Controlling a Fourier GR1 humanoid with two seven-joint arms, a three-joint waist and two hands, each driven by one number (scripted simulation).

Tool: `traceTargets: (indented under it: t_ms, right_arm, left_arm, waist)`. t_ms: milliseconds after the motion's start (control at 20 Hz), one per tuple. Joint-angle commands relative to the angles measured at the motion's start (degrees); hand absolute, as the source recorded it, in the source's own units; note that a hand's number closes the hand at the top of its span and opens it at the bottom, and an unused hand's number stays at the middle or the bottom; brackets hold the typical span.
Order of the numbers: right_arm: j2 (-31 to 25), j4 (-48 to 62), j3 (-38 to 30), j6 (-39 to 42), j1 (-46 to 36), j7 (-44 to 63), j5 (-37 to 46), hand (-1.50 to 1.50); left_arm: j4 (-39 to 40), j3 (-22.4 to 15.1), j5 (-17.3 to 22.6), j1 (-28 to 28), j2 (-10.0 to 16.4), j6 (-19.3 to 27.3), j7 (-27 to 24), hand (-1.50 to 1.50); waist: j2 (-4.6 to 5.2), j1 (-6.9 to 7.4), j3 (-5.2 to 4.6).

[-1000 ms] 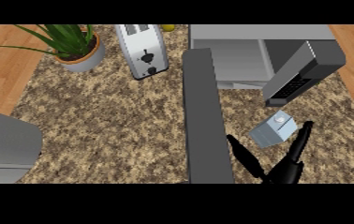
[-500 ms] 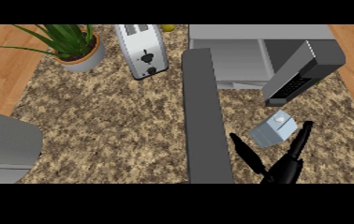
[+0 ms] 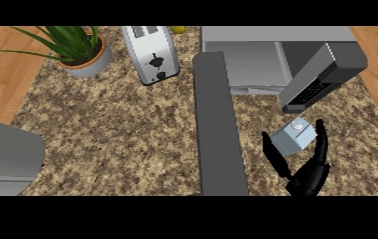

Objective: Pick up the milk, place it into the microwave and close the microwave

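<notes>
The milk (image 3: pixel 295 135), a small pale blue-grey carton, stands on the speckled counter in front of the microwave (image 3: pixel 255 58). The microwave's door (image 3: pixel 218 128) hangs open, stretching toward me as a long grey slab left of the carton. My right hand (image 3: pixel 311 174) comes in from the lower edge just in front of the carton. Its thumb (image 3: pixel 273 155) lies along the carton's left side and its fingers (image 3: pixel 322 142) along the right, all straight, so the hand is open. My left hand is out of view; a rounded grey object stands at lower left.
A silver toaster (image 3: pixel 151 53) stands at the back centre, and a potted plant (image 3: pixel 77 50) at the back left. A dark grey block (image 3: pixel 325 73) juts out from the microwave's right side, just above the carton. Wooden floor shows at both sides.
My right hand has slid forward, so thumb and fingers now reach along both sides of the milk. The carton has stayed in place.
</notes>
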Motion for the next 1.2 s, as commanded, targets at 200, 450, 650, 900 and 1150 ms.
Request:
traceTargets:
  t_ms: [200, 450, 650, 900, 1150]
  right_arm:
    - [2.6, 11.1, -11.5, 16.9, -2.5, -21.5, -8.8, 1.5]
    - [10.8, 17.8, -21.3, 22.9, -3.2, -41.6, -14.5, 1.5]
    - [4.7, 21.1, -16.6, 36.3, -5.7, -39.5, -14.7, 1.5]
    - [-3.7, 23.1, -8.5, 57.0, -8.3, -36.9, -14.9, 1.5]
    - [-4.4, 26.0, -8.8, 69.4, -14.9, -37.3, -18.1, 1.5]
  left_arm:
    - [-2.0, 1.0, 1.4, 1.3, -0.4, -1.3, 0.4, -1.5]
    - [-0.6, 0.2, 0.0, 2.6, -1.9, -1.6, -2.1, -1.5]
    - [-0.4, 2.0, 1.9, 1.3, -0.2, -3.0, -1.5, -1.5]
    - [1.0, 0.8, 1.3, 0.9, -0.8, -3.7, -2.1, -1.5]
    - [-0.3, 1.8, 1.8, 2.1, -1.4, -3.5, -1.4, -1.5]
  waist:
    - [0.1, 0.52, -0.12]
    - [0.11, 0.35, -0.2]
    - [0.31, 1.11, -0.15]
    - [0.53, 2.42, -0.17]
    - [0.17, 1.48, -0.3]
